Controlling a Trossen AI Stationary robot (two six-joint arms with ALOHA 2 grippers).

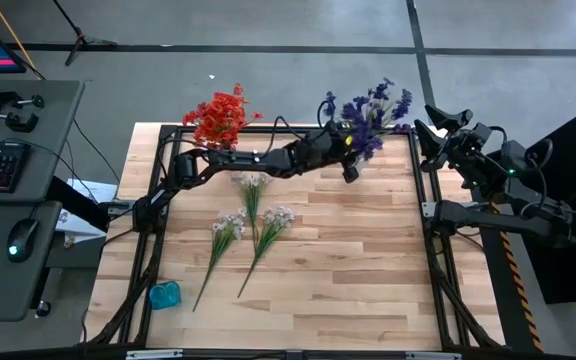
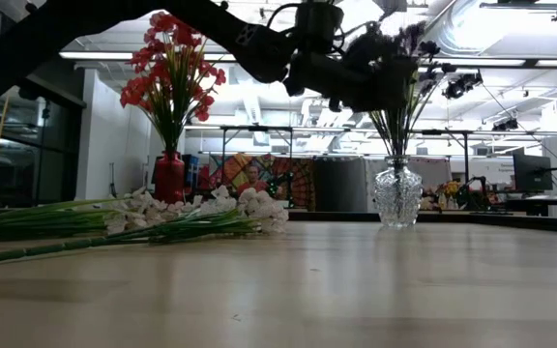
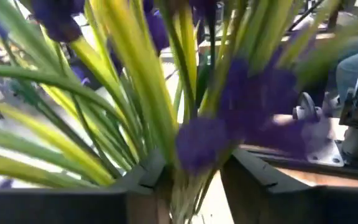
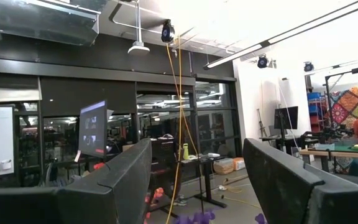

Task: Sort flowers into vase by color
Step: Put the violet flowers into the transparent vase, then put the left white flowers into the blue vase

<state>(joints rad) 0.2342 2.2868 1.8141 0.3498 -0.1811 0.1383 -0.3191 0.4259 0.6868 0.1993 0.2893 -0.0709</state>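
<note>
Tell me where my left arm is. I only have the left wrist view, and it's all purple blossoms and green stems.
Observer: The left gripper is at the purple flowers, which stand in a clear glass vase near the table's far right corner.
Operator: Is anything not in a vase yet?
Observer: Yes, white flowers, three sprigs by the look of it, lie flat on the table, left of its middle.
Operator: And the reds?
Observer: The red flowers stand in a red vase near the far left corner.
</note>
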